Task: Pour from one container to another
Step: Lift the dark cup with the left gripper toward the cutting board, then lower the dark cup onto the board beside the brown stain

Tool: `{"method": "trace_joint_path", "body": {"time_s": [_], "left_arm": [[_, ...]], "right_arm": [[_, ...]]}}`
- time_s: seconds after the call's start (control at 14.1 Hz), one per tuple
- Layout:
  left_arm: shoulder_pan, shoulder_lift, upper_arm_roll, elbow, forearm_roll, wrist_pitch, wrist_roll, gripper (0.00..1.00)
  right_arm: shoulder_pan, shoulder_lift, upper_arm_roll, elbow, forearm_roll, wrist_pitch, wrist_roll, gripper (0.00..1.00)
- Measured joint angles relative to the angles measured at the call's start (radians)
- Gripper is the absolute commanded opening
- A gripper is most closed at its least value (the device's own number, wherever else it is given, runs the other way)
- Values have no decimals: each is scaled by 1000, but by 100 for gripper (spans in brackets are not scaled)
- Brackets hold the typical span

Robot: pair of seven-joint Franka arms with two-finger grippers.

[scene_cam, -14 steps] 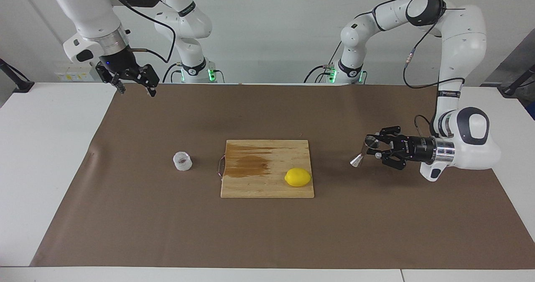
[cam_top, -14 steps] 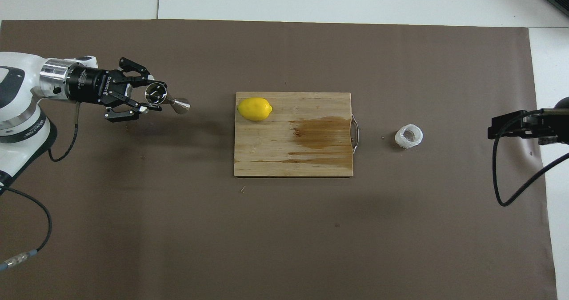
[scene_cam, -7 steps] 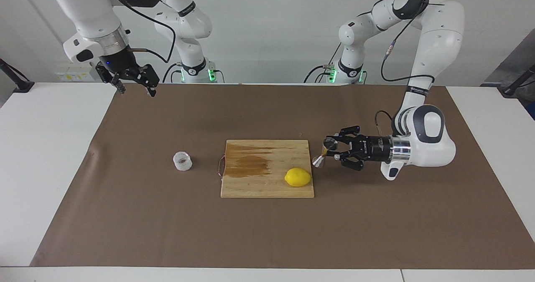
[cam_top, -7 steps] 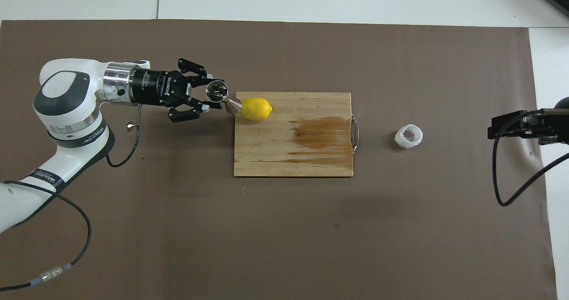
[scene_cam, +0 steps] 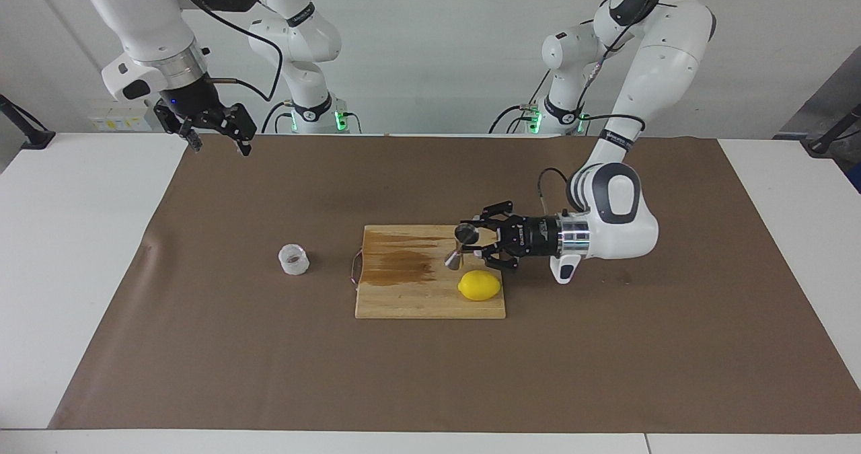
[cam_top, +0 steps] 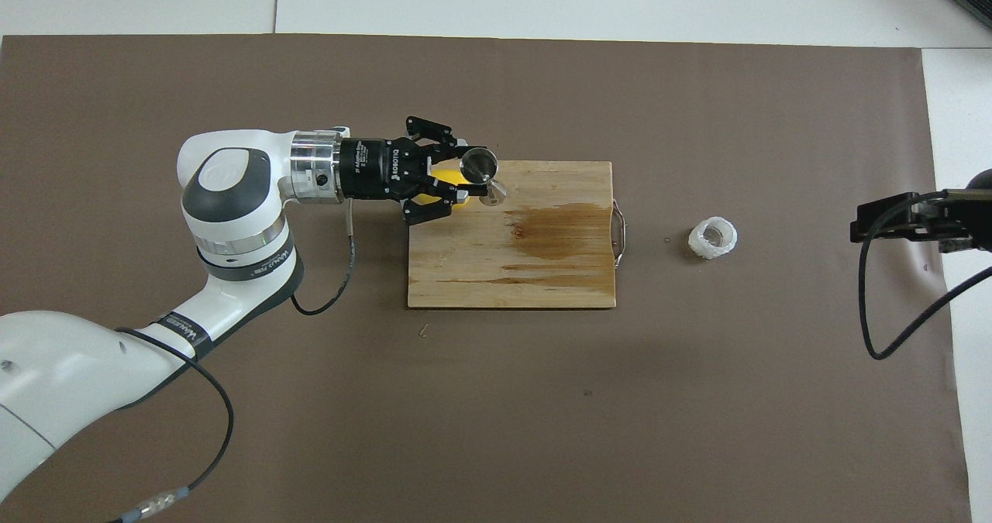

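Note:
My left gripper is shut on the shiny steel jigger. It holds the jigger upright in the air over the wooden cutting board, just above the lemon. The small translucent white cup stands upright on the brown mat beside the board's handle end, toward the right arm's end of the table. My right gripper waits raised and open over the mat's edge, holding nothing.
The lemon lies on the board's corner farthest from the robots; in the overhead view the left gripper covers most of it. A dark wet stain marks the board. The brown mat covers the table's middle.
The left arm has carried the jigger from over the mat at its own end of the table to over the cutting board. The right arm and the cup have not moved.

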Motion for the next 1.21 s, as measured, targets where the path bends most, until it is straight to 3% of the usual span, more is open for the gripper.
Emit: {"method": "trace_joint_path", "body": {"time_s": [0.57,1.21], "left_arm": [[-192,-4,7,-12,-131,296,56,0],[-278,26,14,-34,-306,363,214,0]], "right_arm": [[0,0,0,0,0,0,0,100],[0,0,0,0,0,0,0,100]]}}
